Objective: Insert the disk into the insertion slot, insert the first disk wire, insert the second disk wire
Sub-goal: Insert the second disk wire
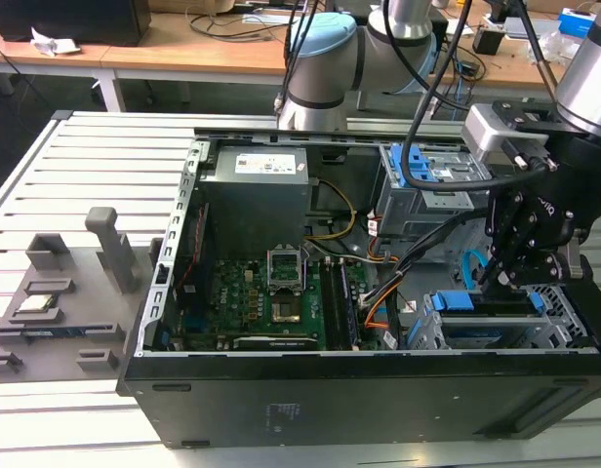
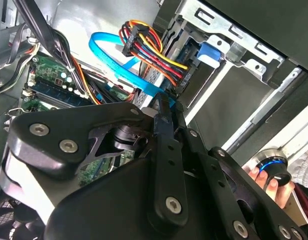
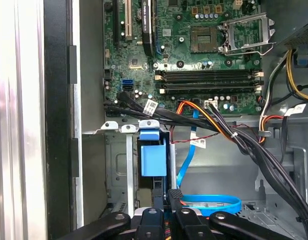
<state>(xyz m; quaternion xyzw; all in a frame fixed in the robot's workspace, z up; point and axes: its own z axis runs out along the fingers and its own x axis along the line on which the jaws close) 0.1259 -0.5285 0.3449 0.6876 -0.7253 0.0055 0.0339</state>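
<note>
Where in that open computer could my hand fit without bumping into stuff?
The widest bare gap is the metal floor beside the drive cage, below the green board. It is crowded by the cage, where the gripper, the light blue cable and the orange, red and black wires bunch together.

Arm (image 1: 325, 68) comes in from far side of scene, pale blue caps on grey joints, black cables running along it. Wrist (image 1: 588, 68) sits high at exterior view's right, then bends down. Black gripper (image 1: 520, 268) hangs below wrist, pointing down. Fingers (image 3: 175, 196) close together, tips nearly touching, seen in first wrist view. Person's hand (image 2: 274, 185) at edge of second wrist view, curled around small black knob.
</note>
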